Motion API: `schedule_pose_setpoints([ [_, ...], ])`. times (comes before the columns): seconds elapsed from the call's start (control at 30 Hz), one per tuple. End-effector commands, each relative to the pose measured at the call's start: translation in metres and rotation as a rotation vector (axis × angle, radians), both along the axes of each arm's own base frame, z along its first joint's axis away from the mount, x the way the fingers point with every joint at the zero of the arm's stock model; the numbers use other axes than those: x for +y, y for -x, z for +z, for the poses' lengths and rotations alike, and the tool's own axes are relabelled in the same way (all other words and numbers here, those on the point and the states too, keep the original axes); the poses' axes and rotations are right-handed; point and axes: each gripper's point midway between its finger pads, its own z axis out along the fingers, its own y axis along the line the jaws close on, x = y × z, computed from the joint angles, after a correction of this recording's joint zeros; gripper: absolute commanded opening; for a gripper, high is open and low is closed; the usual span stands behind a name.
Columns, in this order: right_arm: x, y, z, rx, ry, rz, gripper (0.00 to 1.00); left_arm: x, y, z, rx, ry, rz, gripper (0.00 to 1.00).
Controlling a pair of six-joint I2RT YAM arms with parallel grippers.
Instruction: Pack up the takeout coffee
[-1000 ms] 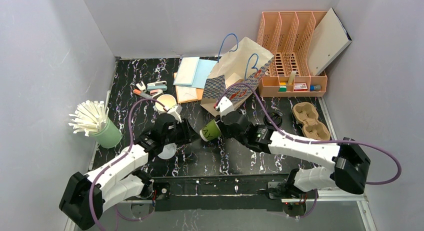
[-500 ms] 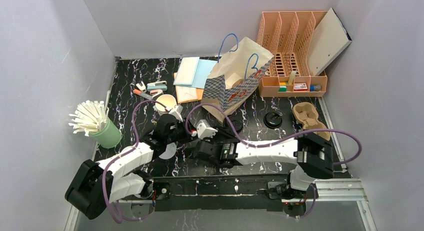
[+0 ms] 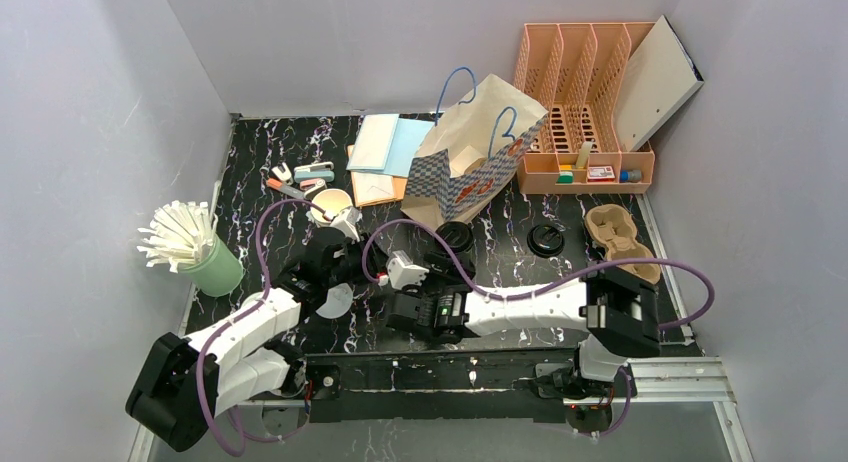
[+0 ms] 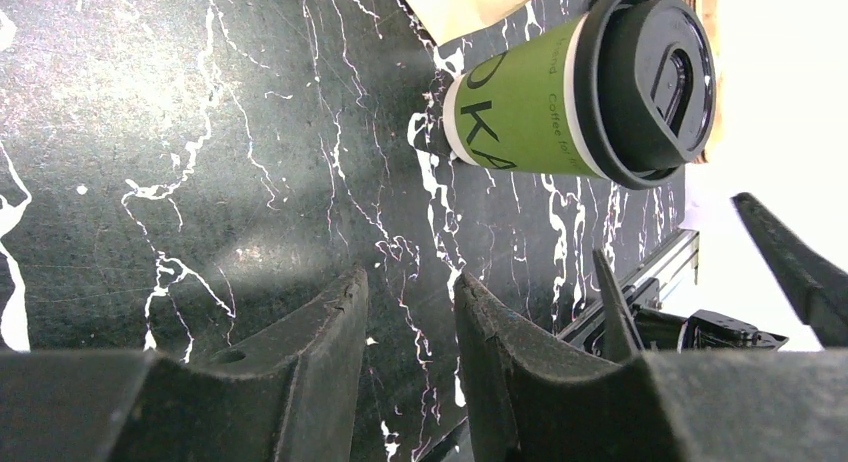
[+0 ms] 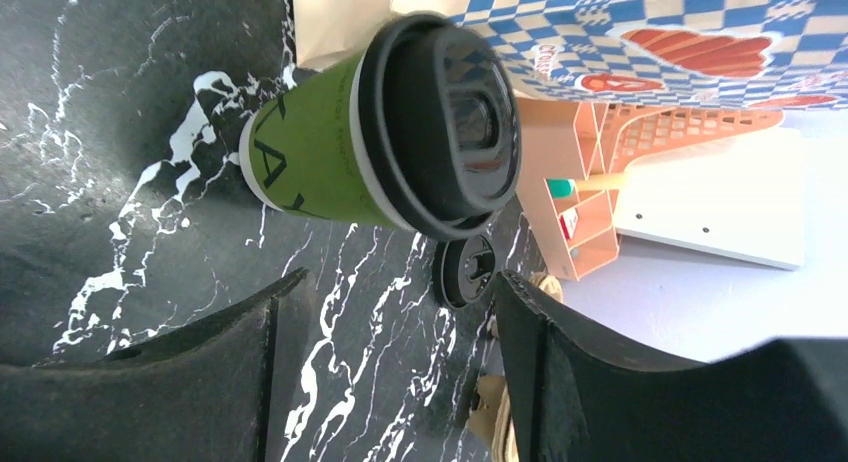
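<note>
Nearest the bases, the left gripper [image 4: 408, 287] hung low over the black marble table [image 4: 150, 132], its fingers [image 4: 330, 342] a narrow gap apart with nothing between them, while the right gripper [image 5: 400, 287] stood spread wide and empty. Just beyond both, the takeout coffee [image 5: 310, 152] stood upright on the table with its black lid [image 5: 440, 122] on, touched by neither gripper. Close behind it sat the checkered paper bag [image 3: 470, 172].

The cup [image 3: 455, 236] stood on the tabletop [image 3: 250, 157] just before the bag [image 3: 472, 162]; 1 lid [image 3: 545, 239] lay right of it, straws [image 3: 180, 234] far left.
</note>
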Motion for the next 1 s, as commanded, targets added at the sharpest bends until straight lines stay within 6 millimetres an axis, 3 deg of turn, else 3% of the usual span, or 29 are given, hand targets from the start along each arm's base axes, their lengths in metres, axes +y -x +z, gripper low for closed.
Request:
schedule_pose_setpoints([
  [0.0, 0.018, 0.001, 0.032, 0.018, -0.16, 0.044, 0.79, 0.0, -0.003, 0.007, -0.014, -0.007, -0.011, 0.36],
  [0.17, 0.034, 0.009, 0.061, 0.109, -0.366, 0.112, 0.93, -0.004, -0.007, 0.016, -0.032, -0.002, -0.023, 0.36],
  [0.3, 0.034, 0.003, 0.09, 0.265, -0.651, 0.126, 0.91, -0.014, -0.01, 0.028, -0.07, 0.028, -0.074, 0.39],
  [0.43, 0.013, -0.014, 0.108, 0.356, -0.862, 0.065, 0.84, -0.024, -0.015, 0.047, -0.13, 0.061, -0.113, 0.49],
  [0.57, -0.011, -0.028, 0.1, 0.432, -0.937, -0.057, 0.81, -0.033, -0.023, 0.065, -0.188, 0.06, -0.119, 0.51],
  [0.73, -0.019, -0.034, 0.082, 0.541, -0.99, -0.136, 0.89, -0.055, -0.031, 0.075, -0.22, 0.072, -0.135, 0.45],
  [0.87, -0.025, -0.041, 0.079, 0.583, -1.101, -0.171, 0.75, -0.066, -0.039, 0.077, -0.238, 0.081, -0.13, 0.43],
  [0.97, -0.025, -0.045, 0.077, 0.618, -1.188, -0.185, 0.7, -0.072, -0.047, 0.078, -0.252, 0.064, -0.135, 0.41],
])
